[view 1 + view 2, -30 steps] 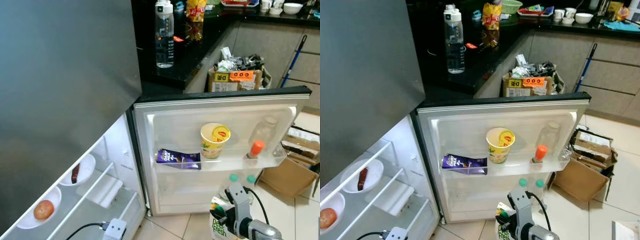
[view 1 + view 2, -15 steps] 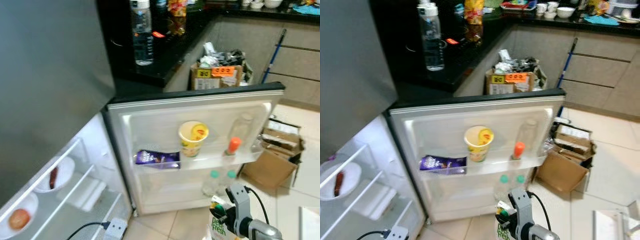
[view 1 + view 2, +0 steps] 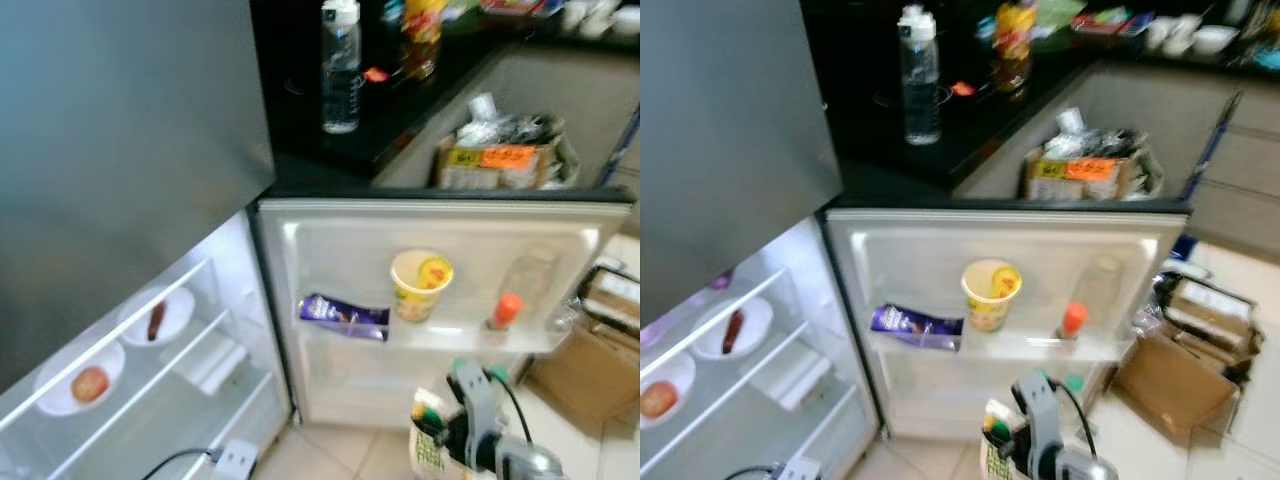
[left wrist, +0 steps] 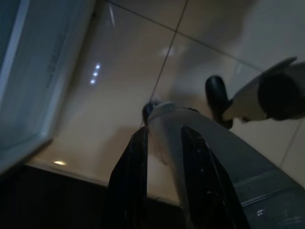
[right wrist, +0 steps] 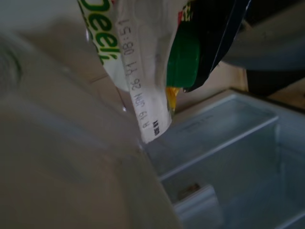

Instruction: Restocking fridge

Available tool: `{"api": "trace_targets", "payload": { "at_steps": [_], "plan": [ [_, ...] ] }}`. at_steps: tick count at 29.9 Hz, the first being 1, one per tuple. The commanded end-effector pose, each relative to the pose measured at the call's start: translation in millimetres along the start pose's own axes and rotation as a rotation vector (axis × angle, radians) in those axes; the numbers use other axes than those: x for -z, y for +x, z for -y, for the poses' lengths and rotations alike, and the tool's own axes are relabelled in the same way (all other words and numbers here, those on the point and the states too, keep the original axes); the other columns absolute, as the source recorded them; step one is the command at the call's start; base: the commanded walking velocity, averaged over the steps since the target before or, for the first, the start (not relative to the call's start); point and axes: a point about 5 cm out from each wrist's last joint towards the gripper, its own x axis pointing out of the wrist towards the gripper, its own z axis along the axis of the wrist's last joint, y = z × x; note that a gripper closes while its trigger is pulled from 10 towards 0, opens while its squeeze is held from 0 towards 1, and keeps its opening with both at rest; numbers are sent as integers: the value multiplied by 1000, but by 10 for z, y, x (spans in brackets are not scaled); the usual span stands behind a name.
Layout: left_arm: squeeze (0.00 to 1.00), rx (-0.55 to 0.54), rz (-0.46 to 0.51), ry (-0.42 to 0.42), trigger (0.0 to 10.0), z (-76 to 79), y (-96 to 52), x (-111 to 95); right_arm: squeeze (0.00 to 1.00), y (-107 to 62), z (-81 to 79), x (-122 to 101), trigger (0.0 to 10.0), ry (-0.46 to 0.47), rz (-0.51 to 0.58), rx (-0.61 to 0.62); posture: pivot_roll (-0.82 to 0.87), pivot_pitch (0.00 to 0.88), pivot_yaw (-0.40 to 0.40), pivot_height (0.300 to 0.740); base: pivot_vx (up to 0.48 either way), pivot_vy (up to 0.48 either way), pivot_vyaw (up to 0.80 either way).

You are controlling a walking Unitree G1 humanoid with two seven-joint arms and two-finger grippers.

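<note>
The fridge stands open, its door [image 3: 440, 225] swung out toward me. On the door shelf sit a purple chocolate pack [image 3: 343, 315], a yellow cup [image 3: 421, 284] and a bottle with an orange cap [image 3: 505, 310]. Low in front of the door, my right gripper [image 3: 458, 440] is shut on a white-and-green juice carton. The carton [image 5: 143, 71] hangs over the fridge's lower shelves in the right wrist view. Inside the fridge, one white plate [image 3: 175, 305] carries a sausage and another [image 3: 55, 385] carries a red fruit. My left gripper [image 4: 164, 133] hangs over the tiled floor.
A water bottle [image 3: 341, 70] stands on the dark counter [image 3: 400, 110] behind the door. A cardboard box of rubbish [image 3: 500, 155] sits beyond it, and an open box [image 3: 600, 370] lies on the floor at the right. Green-capped bottles [image 3: 497, 372] stand in the lower door shelf.
The whole view has swung right and then back left, so the camera moved. The carton stays in my right gripper at the same low spot before the door.
</note>
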Motion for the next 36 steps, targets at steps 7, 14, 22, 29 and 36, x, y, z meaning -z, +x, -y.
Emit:
{"api": "trace_targets", "payload": {
  "at_steps": [7, 14, 22, 29, 36],
  "plan": [
    [0, 11, -9, 11, 10000, 32, 11, 7, 0, -39, 50, -20, 10000, -17, -8, 3, -67, 0, -19, 740, 0, -433, 223],
    [0, 6, -7, 1, 10000, 29, 11, 8, 0, -31, 39, -22, 10000, -12, -12, -16, -66, 0, -19, 740, 0, -256, 0],
    [0, -20, -17, 10, 10000, 17, 16, 0, 0, -26, 20, -19, 10000, -8, -16, -43, -67, 0, -19, 740, 0, 0, 0],
    [0, -24, -18, 10, 10000, 20, 21, -9, 0, -1, -47, -41, 10000, 0, -5, -132, -68, 0, -19, 740, 0, 0, 0],
    [0, -26, -23, 5, 10000, 26, 24, -3, 0, 53, -148, -135, 10000, 0, 16, -276, -68, 0, -19, 740, 0, 0, 0]
  ]
}}
